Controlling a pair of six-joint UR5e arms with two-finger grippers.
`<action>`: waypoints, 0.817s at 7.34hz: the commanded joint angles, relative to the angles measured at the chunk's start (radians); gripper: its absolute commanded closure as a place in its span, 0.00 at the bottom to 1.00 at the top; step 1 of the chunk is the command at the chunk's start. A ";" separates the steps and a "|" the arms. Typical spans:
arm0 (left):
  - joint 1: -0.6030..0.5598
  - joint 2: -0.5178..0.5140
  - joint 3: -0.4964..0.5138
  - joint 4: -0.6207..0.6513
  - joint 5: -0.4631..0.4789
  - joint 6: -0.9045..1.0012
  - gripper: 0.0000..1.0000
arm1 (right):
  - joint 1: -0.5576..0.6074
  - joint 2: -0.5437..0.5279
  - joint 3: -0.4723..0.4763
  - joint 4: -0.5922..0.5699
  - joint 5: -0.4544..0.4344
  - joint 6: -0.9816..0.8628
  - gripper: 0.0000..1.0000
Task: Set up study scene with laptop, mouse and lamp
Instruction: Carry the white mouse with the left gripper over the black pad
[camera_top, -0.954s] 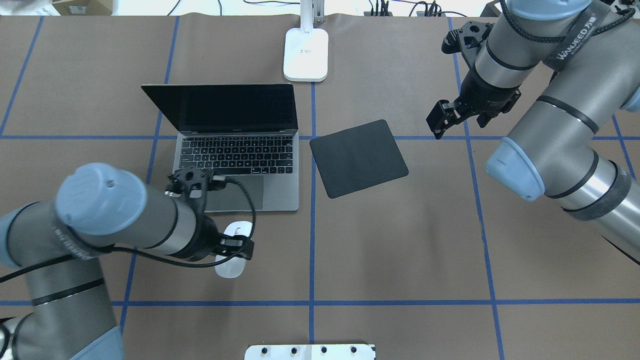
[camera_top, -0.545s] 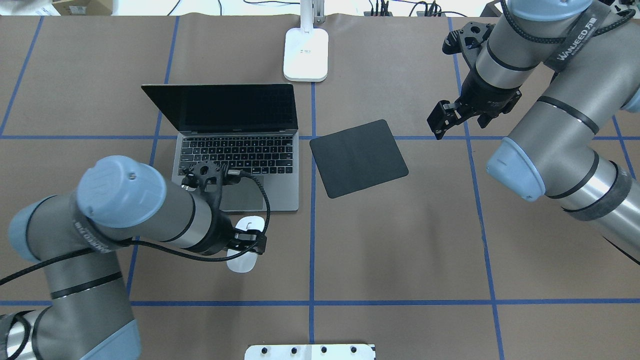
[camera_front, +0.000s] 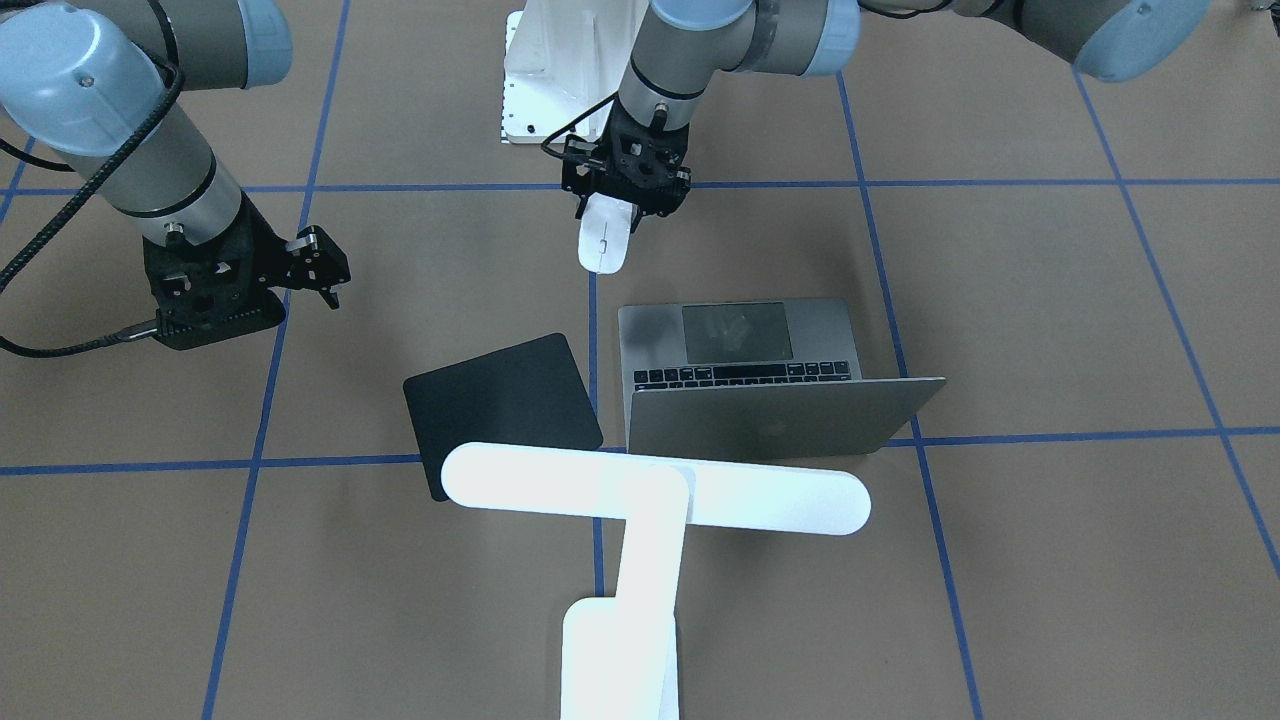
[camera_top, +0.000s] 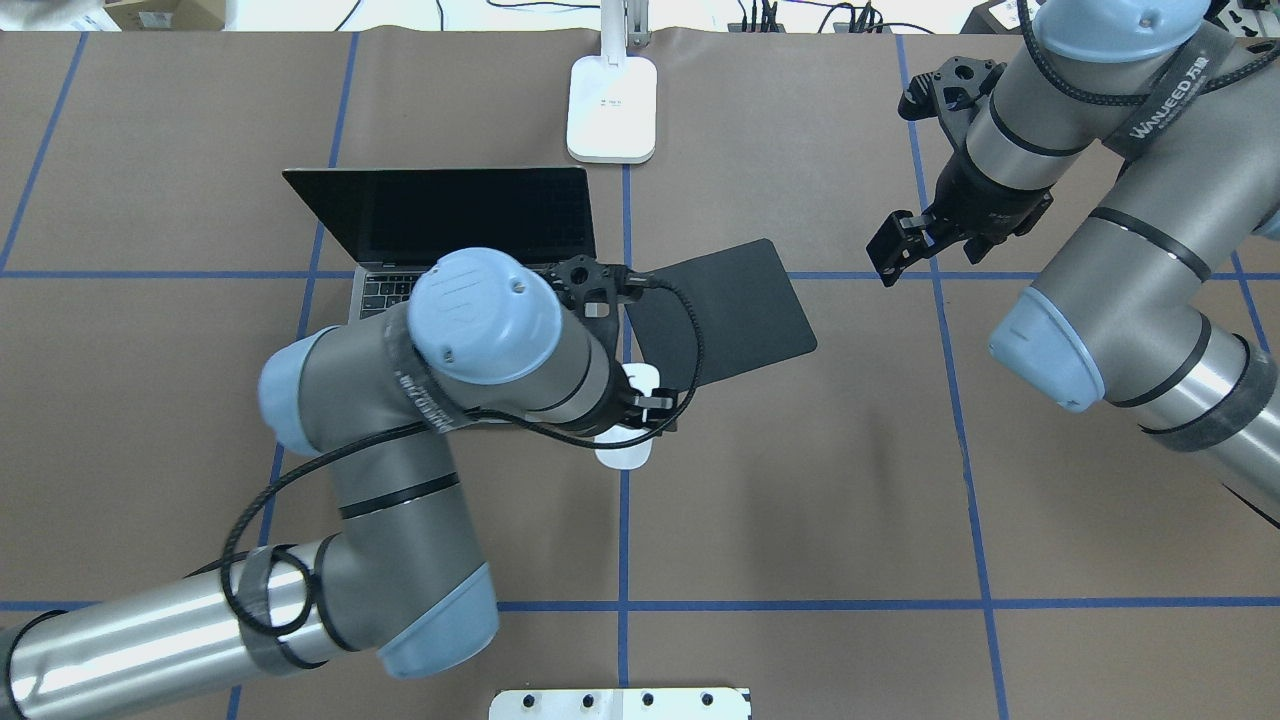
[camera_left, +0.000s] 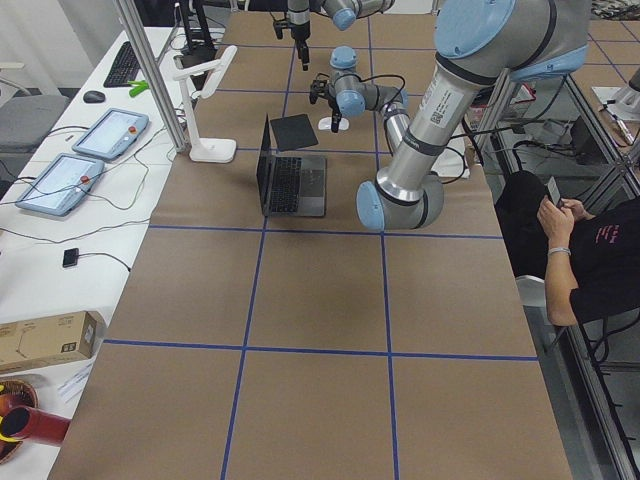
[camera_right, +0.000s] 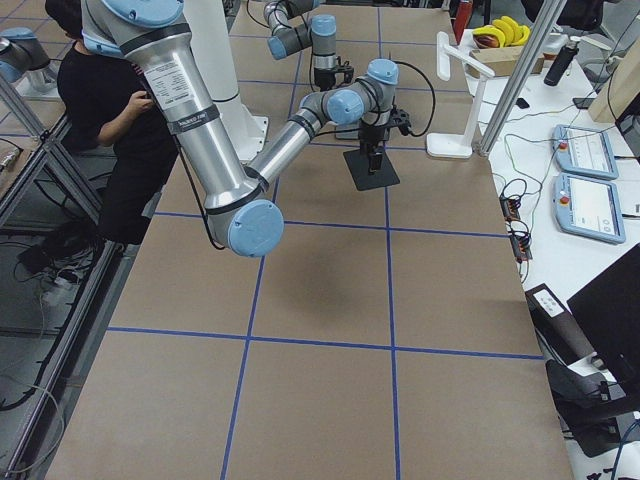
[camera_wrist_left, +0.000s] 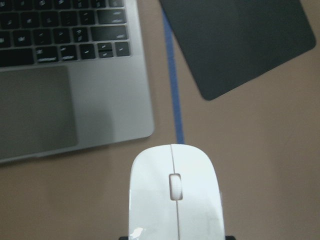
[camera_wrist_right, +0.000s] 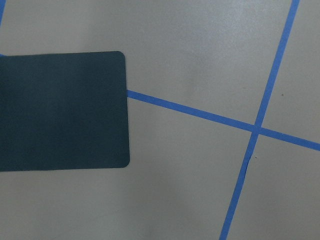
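Near laptop (camera_wrist_left: 115, 95): white oval mouse (camera_wrist_left: 174, 195), grey wheel.

Mat (camera_top: 740, 310): black, flat, lies askew on the brown table cover (camera_top: 800, 480).
Pedestal (camera_top: 620, 703): white, bolted, at the table edge.
Tape (camera_top: 800, 605): blue grid lines.

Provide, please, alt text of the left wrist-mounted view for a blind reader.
A white mouse fills the bottom centre above the brown table. The laptop corner sits upper left, a black mat upper right, blue tape between them.
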 joint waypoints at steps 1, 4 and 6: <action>-0.022 -0.094 0.116 -0.006 0.012 0.000 0.33 | 0.000 -0.001 0.000 0.000 0.001 0.000 0.01; -0.049 -0.214 0.315 -0.067 0.057 -0.003 0.33 | 0.003 -0.001 0.000 0.000 0.001 0.000 0.01; -0.088 -0.260 0.418 -0.113 0.057 -0.001 0.33 | 0.003 -0.002 0.000 0.000 0.001 0.000 0.01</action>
